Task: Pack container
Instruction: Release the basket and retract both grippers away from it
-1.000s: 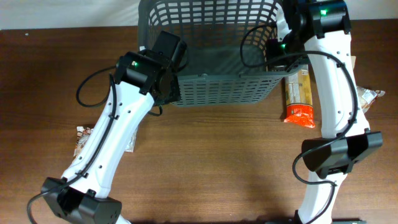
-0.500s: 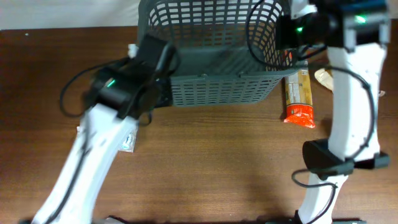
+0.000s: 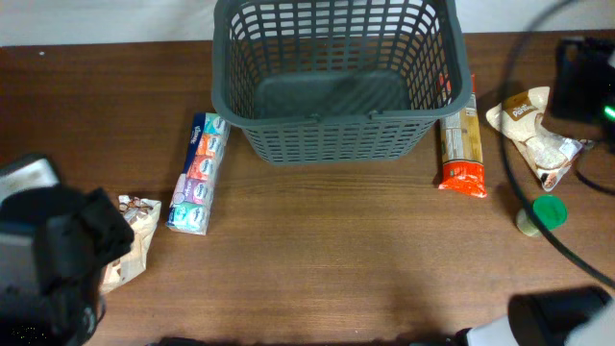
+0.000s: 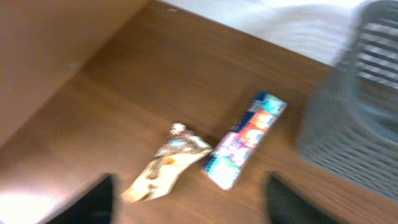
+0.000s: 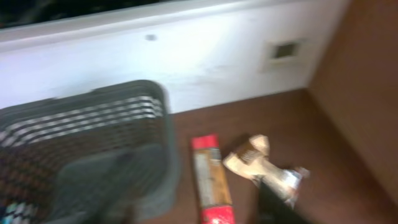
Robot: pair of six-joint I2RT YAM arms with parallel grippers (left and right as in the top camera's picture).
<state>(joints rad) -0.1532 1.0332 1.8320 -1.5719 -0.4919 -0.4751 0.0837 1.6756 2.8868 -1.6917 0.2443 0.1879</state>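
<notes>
The container, a dark grey slotted basket, stands at the back middle of the table with nothing showing inside. In the overhead view my left arm is a dark blur at the front left and my right arm sits at the right edge. The left gripper is open above bare wood, its fingers wide apart. Ahead of it lie a crumpled snack wrapper and a tissue pack. The right gripper is open, high and well to the right of a red-ended pasta pack beside the container.
A tissue pack lies left of the basket, with the snack wrapper further left. The pasta pack lies along the basket's right side. Beyond it are a white-and-brown bag and a green-capped item.
Both arms have pulled away from the basket, the left to the front left corner, the right to the right edge. Both grippers have gone from shut to open.
</notes>
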